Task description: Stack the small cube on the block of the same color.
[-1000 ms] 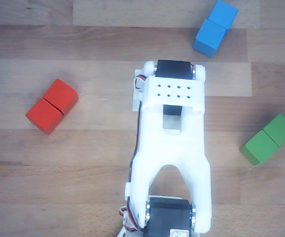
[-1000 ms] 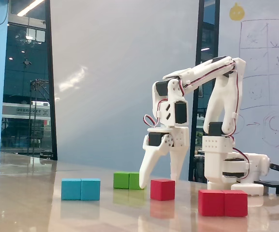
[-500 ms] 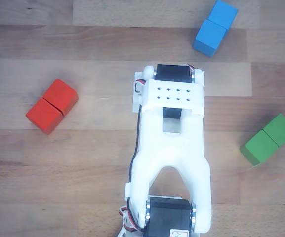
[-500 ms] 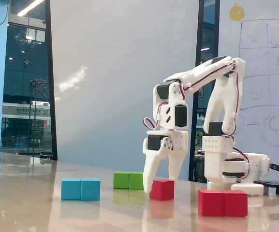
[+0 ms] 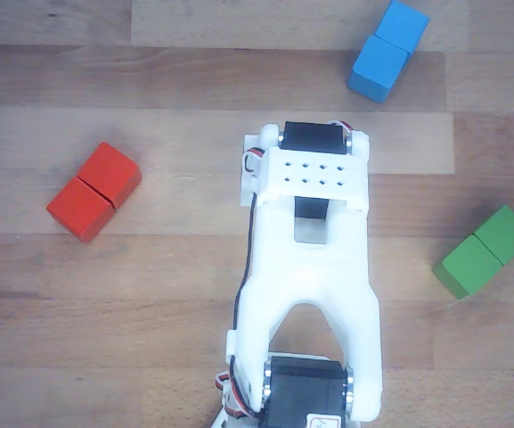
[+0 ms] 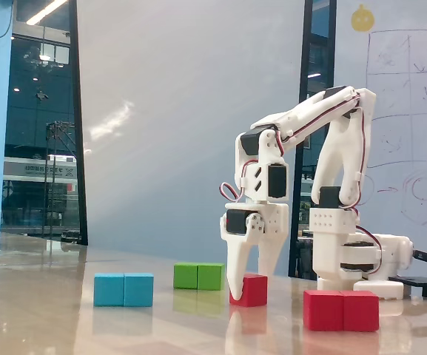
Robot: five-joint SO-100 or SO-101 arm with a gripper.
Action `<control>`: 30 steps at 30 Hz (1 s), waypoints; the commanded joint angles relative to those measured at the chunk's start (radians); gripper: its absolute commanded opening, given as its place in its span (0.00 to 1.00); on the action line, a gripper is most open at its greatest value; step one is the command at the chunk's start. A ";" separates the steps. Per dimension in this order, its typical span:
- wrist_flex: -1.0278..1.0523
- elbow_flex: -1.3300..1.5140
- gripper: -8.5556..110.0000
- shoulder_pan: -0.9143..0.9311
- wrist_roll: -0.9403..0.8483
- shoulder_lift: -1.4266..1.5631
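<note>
Lowered since a second ago, my end effector [image 6: 244, 290] now straddles the small cube [image 6: 253, 289] on the surface [image 6: 87, 325], jaws narrow but grip unconfirmed; lift and stacking onto red block [image 6: 341, 310], right of it, remain.

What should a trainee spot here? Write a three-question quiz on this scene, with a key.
1. True or false: the small cube already sits on top of the red block.
2. In the fixed view, which block lies farthest left? A. the green block. B. the blue block. C. the red block.
3. Fill in the missing word: in the fixed view the gripper reaches down at the small cube, but the other view does not show that cube because the white ____ covers it.

Key: 1. False, the cube rests on the table, apart from the red block. 2. B. 3. arm.
</note>
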 commanded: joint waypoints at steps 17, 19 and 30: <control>-0.012 -0.011 0.14 0.009 0.006 0.012; -0.012 -0.011 0.14 0.009 0.006 0.017; 0.005 -0.095 0.14 0.006 -0.006 0.026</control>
